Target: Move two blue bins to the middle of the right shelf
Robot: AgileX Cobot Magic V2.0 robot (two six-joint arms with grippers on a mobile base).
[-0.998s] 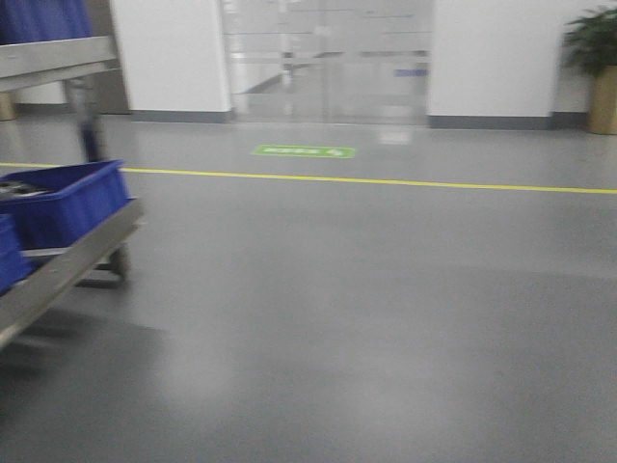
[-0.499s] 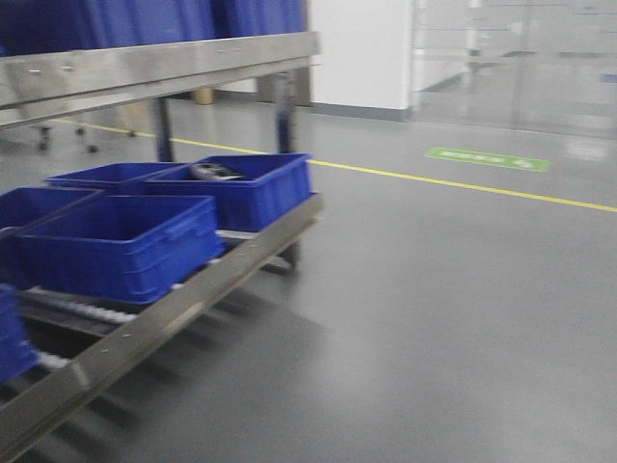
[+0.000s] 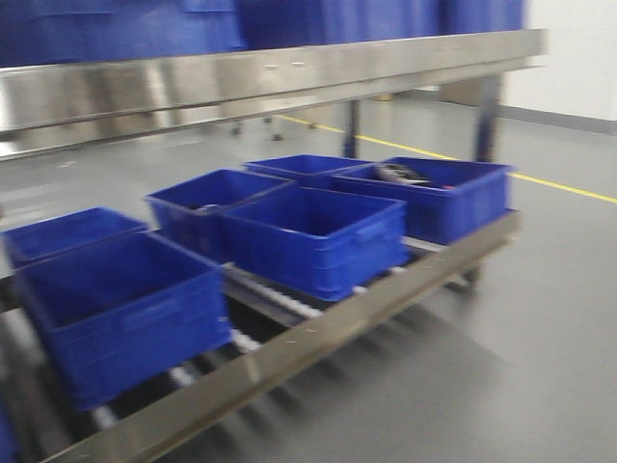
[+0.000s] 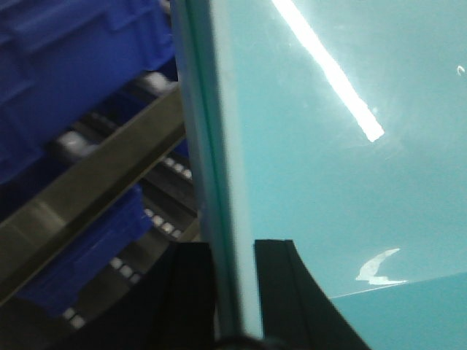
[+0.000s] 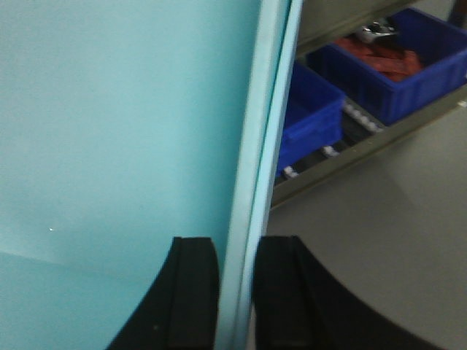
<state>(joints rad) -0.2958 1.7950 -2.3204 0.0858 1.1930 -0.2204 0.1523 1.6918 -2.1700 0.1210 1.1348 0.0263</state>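
Grey flooring fronts a steel rack [image 3: 318,333] of blue bins [image 3: 313,236]; each tool [image 4: 232,292] [image 5: 235,292] clamps a teal bin wall [image 4: 219,182] [image 5: 259,182].

A warehouse or factory floor: steel roller rack [image 3: 318,328] of blue bins [image 3: 313,236], yellow floor line [image 3: 564,188].

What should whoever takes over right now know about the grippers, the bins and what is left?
Left gripper: jaws closed on the edge of a teal wall, seemingly a container's side.
Right gripper: jaws closed on a similar teal edge; I cannot tell whether it is the same container.
Blue bins sit on the lower roller level of the shelf ahead, with more on the level above. The front view is blurred.
Done: nothing visibly placed.
Left: probably confirm what is held, then set two bins on the right shelf's middle level.
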